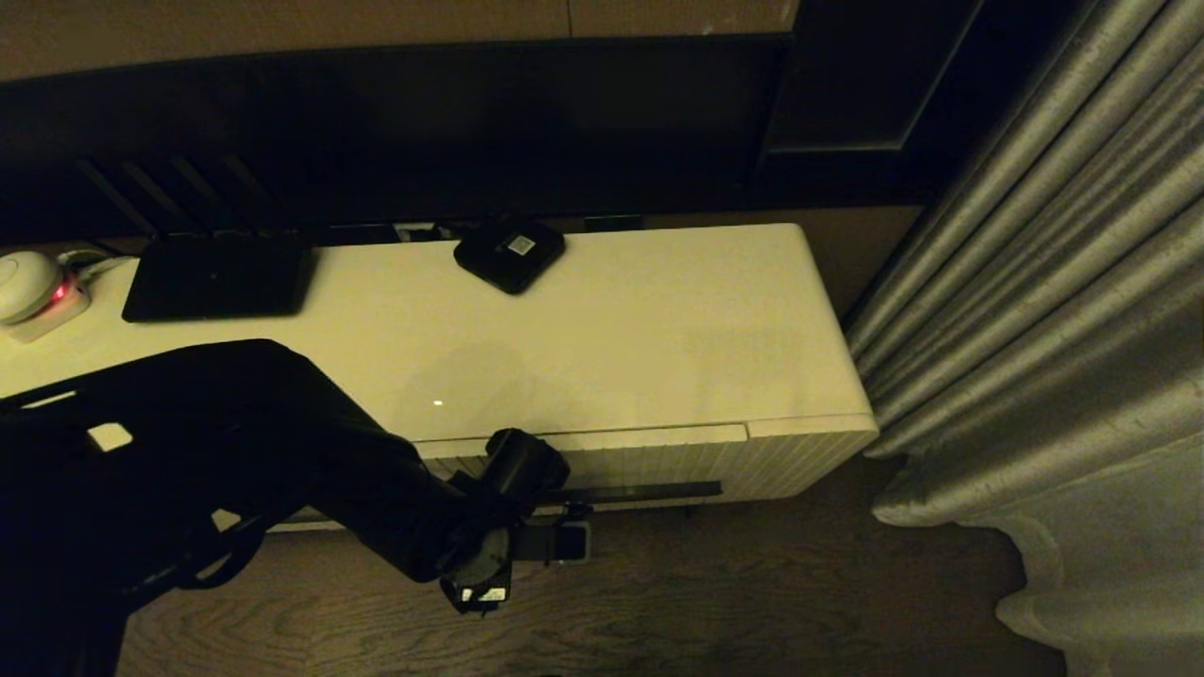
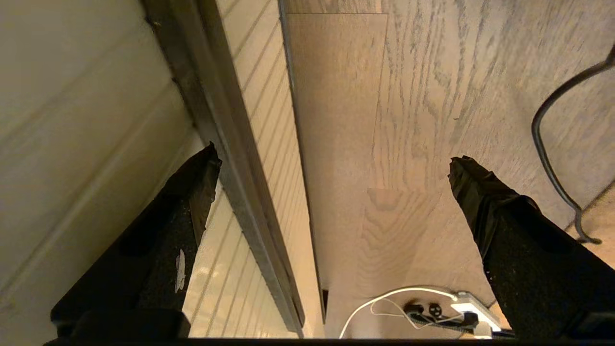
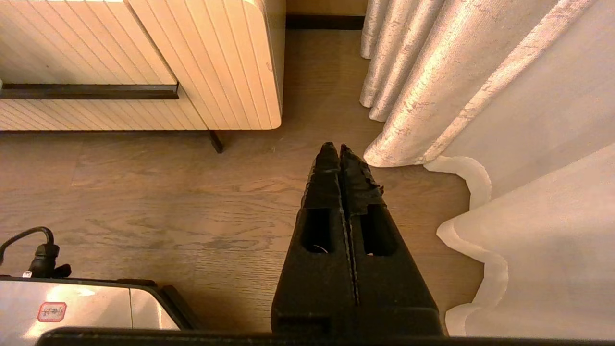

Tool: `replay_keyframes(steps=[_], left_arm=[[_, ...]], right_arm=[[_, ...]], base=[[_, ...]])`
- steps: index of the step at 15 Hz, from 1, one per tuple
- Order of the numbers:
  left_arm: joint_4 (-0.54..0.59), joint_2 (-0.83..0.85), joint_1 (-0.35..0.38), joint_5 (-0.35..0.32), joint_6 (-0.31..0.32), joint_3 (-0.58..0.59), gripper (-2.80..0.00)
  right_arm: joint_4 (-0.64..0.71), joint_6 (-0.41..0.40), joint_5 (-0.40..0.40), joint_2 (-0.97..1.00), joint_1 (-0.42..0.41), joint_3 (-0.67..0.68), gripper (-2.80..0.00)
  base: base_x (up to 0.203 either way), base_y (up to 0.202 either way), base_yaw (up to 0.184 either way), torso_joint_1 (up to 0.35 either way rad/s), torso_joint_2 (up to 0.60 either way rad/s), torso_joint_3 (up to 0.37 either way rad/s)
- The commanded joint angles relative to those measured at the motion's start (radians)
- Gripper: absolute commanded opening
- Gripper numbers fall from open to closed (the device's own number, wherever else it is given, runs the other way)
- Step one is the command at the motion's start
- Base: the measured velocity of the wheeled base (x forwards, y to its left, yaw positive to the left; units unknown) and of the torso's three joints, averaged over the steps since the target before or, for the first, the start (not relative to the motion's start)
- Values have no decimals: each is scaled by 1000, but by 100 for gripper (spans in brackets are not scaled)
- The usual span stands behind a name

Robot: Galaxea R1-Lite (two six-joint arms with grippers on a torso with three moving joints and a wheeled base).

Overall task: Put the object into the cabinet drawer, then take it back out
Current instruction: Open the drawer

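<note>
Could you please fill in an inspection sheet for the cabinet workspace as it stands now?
Surface: cream cabinet top, glossy.
Job's things: cabinet drawer with ribbed front looks shut; dark strip along its lower edge. Umbrella: nothing seen.
Clutter: flat black router, small black box with white label, white round device with a red light, all at the back of the top.
Grippers: left gripper jaws wide open astride the strip, holding nothing; right gripper jaws shut, empty, above the floor.
Cables: white cable and dark cable on the floor.
Surroundings: wooden floor, grey curtain.
</note>
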Motion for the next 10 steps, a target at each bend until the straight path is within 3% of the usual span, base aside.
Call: replay_keyframes(steps=[1,10], left_arm=[[-2,7,4,-4,6,0,0],[8,7,7,-40,6,6,0]], right_arm=[[-1,0,1,1,0,0,-280],[-1,0,1,1,0,1,-280]], base=[[0,0,0,0,0,0],[0,0,0,0,0,0]])
